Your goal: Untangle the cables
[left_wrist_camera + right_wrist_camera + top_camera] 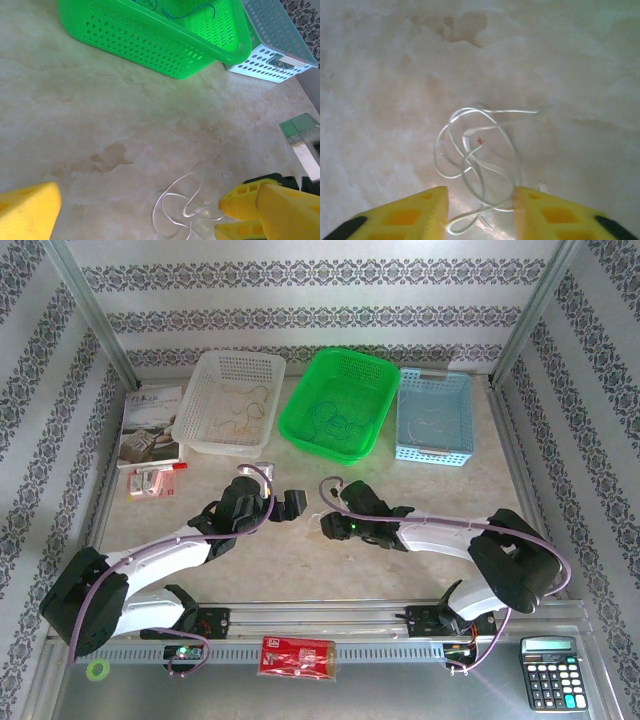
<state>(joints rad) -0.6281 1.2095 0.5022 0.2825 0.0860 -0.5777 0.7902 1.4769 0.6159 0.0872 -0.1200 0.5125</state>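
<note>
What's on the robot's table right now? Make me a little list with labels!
loose cable: whitish cable, looped on the table, outside the baskets
right gripper: jaws open, a strand lying between them
left gripper: jaws wide open, holding nothing
baskets: white basket, green basket, blue basket, in a row at the back

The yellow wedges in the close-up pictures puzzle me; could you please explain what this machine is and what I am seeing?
They are the fingers of two robot arms bolted to a table. The overhead picture shows both arms; each close-up comes from a camera on one wrist. At the back stand a white basket, a green basket and a blue basket with thin cables inside. One whitish cable lies loose on the table. The right fingers straddle it without gripping; the left fingers are wide open, holding nothing.
</note>
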